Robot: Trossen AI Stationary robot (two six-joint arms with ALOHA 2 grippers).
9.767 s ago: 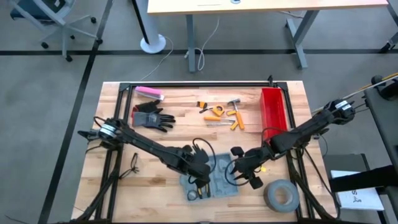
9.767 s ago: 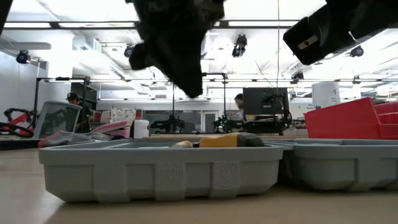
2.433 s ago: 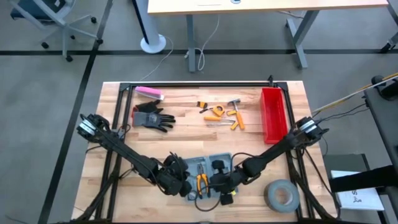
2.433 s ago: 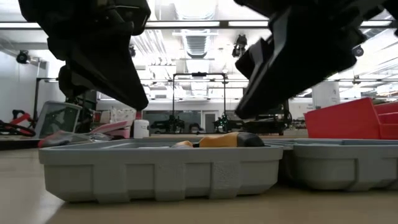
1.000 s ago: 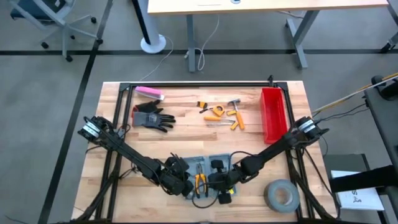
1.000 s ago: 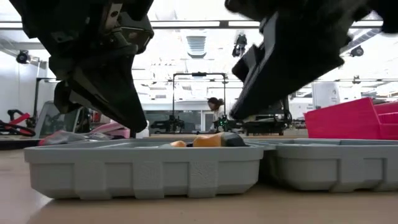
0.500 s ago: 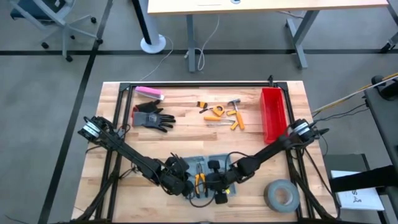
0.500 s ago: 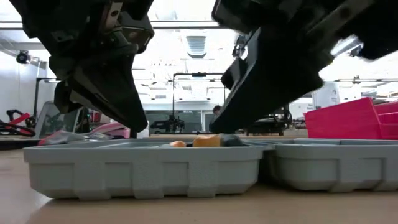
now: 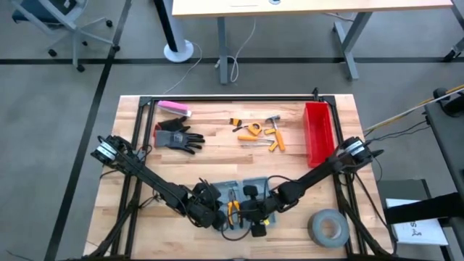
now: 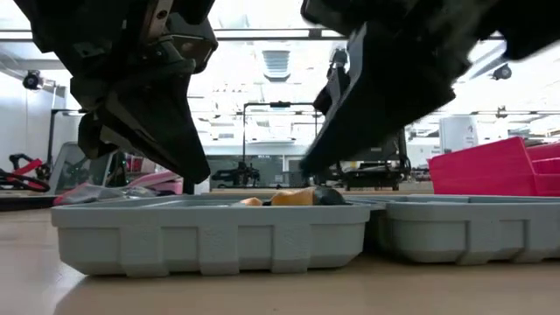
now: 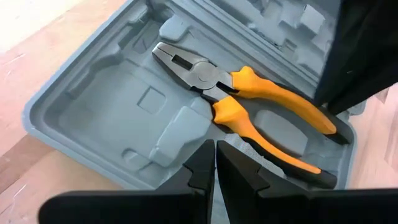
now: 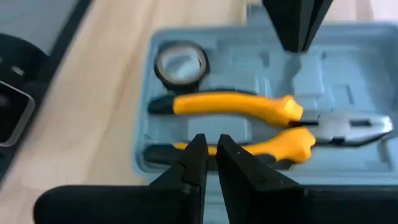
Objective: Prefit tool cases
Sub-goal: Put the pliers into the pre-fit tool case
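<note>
Both arms were dark, near black, built of slim jointed links with thin black cables looping loosely along them. The left arm's (image 9: pixel 156 190) outer joint carried a pale silver-grey cap, and the right arm (image 9: pixel 312 176) bore a similar light cap at its outer joint. The left hand (image 11: pixel 215 163) ended in two matte black wedge-shaped fingers with flat inner faces. The right hand (image 12: pixel 211 157) had the same tapered black pair, rising from a broad dark body.

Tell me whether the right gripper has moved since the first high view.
Yes. Judged against the red bin, the right gripper has moved away from it, leftward and toward the table's near edge, over the tool case.
</note>
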